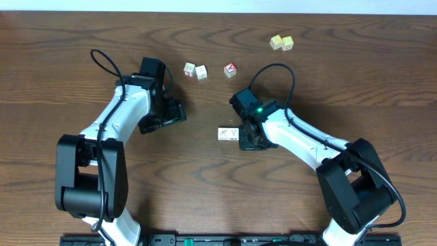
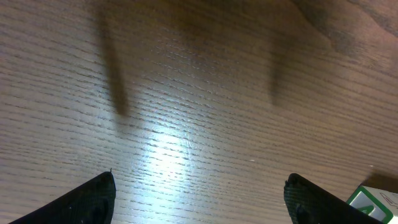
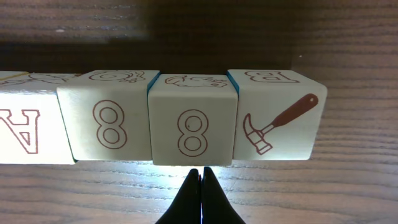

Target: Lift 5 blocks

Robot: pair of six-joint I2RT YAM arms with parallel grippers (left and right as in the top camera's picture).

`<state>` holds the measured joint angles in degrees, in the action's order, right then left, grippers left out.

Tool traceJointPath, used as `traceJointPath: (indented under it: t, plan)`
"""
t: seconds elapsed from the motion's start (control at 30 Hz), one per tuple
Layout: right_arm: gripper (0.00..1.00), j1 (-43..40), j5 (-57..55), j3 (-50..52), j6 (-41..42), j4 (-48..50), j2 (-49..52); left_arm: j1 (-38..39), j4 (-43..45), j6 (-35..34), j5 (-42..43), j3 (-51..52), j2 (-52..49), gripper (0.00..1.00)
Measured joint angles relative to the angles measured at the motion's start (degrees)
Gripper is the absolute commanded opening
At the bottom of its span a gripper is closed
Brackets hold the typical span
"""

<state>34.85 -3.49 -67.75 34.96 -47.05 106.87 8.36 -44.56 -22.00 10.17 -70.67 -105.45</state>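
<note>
Several whitish blocks lie side by side in a row (image 3: 193, 127) on the table. Their faces show an A (image 3: 15, 130), an 8 (image 3: 106, 127), another 8 and a hammer (image 3: 277, 118), with blue edges between some. My right gripper (image 3: 201, 172) is shut, and its tips rest on the table right at the second 8 block's near face. From overhead, the right gripper (image 1: 246, 139) covers the row's right part, so only the row's left end (image 1: 227, 133) shows. My left gripper (image 1: 164, 121) hovers open to the left over bare wood (image 2: 201, 180), with a block's green-marked corner (image 2: 373, 202) beside its right finger.
Two more small whitish cubes (image 1: 189, 69) (image 1: 201, 72) sit at the back, with a red-faced cube (image 1: 231, 69) to their right. Two pale yellow cubes (image 1: 281, 43) lie at the far back right. The wooden table (image 1: 355, 82) stretches around them.
</note>
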Motion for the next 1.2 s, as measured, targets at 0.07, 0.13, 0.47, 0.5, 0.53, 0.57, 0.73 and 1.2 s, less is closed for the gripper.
traceJointPath:
  t: [0.07,0.13,0.47,0.5,0.53,0.57,0.73,1.2]
  plan:
    - [0.01,0.0,-0.02,0.0,0.0,0.0,-0.02,0.0,0.0,0.0,-0.02,0.0,0.0,0.87]
    - [0.01,0.0,-0.07,0.0,0.02,0.0,0.0,0.0,0.0,0.0,0.0,0.0,0.0,0.87]
    - [0.01,0.0,-0.94,0.0,0.02,0.02,0.0,0.0,0.0,0.0,0.0,0.0,0.0,0.87]
    - [0.01,0.0,-1.05,0.0,0.02,0.02,0.0,0.0,0.0,0.0,0.0,0.0,0.0,0.87]
    - [0.01,0.0,-1.09,0.0,0.02,0.02,0.0,0.0,0.0,0.0,0.0,0.0,0.0,0.87]
    - [0.01,0.0,-1.09,0.0,0.0,0.04,0.0,0.0,0.0,0.0,0.0,0.0,0.0,0.87]
    - [0.01,0.0,-1.11,0.0,0.0,0.13,0.0,0.0,0.0,0.0,0.0,0.0,0.0,0.87]
    - [0.01,0.0,-1.14,0.0,0.02,0.46,0.0,0.0,0.0,0.0,0.0,0.0,0.0,0.87]
